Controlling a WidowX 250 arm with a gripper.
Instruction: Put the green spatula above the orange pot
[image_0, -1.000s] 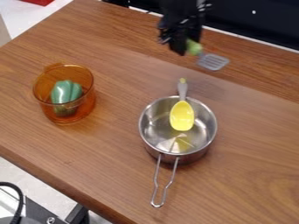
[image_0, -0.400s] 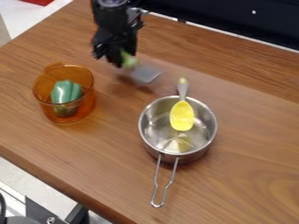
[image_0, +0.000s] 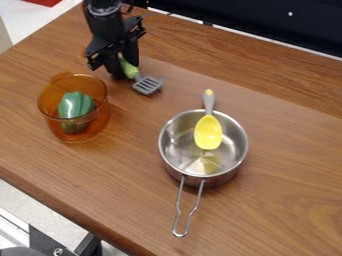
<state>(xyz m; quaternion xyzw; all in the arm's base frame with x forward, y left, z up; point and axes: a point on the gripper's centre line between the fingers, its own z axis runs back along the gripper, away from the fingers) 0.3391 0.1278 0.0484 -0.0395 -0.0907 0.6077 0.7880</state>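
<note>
In the black gripper (image_0: 127, 74), up at the upper left, grips the green spatula (image_0: 147, 85) by its handle, slotted gray blade angled out to the right. Look just beside, to the lower left, at the see-through orange pot (image_0: 100, 123) with a green bell pepper (image_0: 75, 105) inside. Now swing right to the steel saucepan (image_0: 178, 144), wire handle toward the near side, yellow spoon (image_0: 208, 133) across the far rim.
</note>
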